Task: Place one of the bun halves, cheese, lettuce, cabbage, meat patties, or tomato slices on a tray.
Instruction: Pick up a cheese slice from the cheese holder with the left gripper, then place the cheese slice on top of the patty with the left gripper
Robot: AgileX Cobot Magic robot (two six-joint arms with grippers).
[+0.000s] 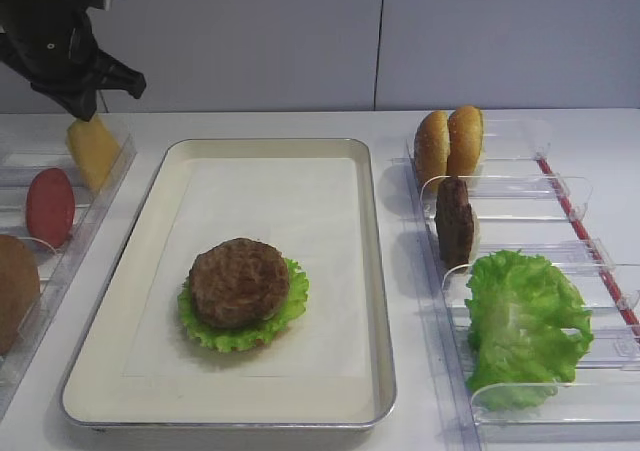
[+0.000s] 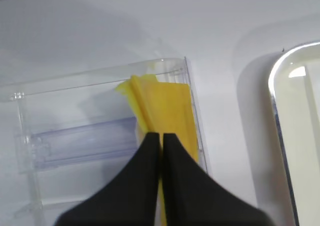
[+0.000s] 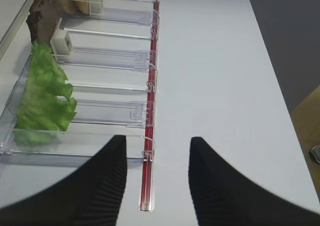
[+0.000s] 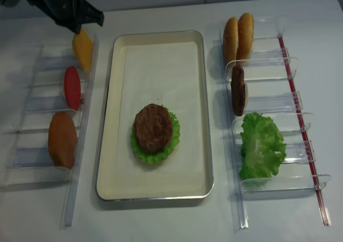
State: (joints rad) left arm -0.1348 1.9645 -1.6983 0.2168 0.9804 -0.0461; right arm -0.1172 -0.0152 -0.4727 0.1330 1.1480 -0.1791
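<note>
1. Surface: white, carries everything; bins at both sides so each arm reaches its own stock.
2. Tray: cream, paper-lined, centre of the high view, between the two bin rows; it is the drop zone for either arm.
3. Clear bins, right row at 3 o'clock of the tray, left row at 9 o'clock; dividers hold items on edge, likely so a gripper can pinch them from above.
4. Lettuce: big loose leaf in the right row at 4 o'clock. A second leaf lies flat on the tray under a meat patty, stack started near the tray's centre.
5. Bun halves: two upright at 1 o'clock; another bun half at 8 o'clock in the left row.
6. Spare meat patty on edge, right row, 3 o'clock.
7. Tomato slice on edge, left row, 9 o'clock.
8. Cheese: upright in the far left bin, 10 o'clock of the tray, not on the tray yet.
9. Left gripper: clenched on the cheese's top edge, wrist view shows the yellow slice pinched between the closed jaws; judged step: lift, carry to the stack.
10. Right gripper: released, jaws apart, nothing between, parked over the right row's near end.
</note>
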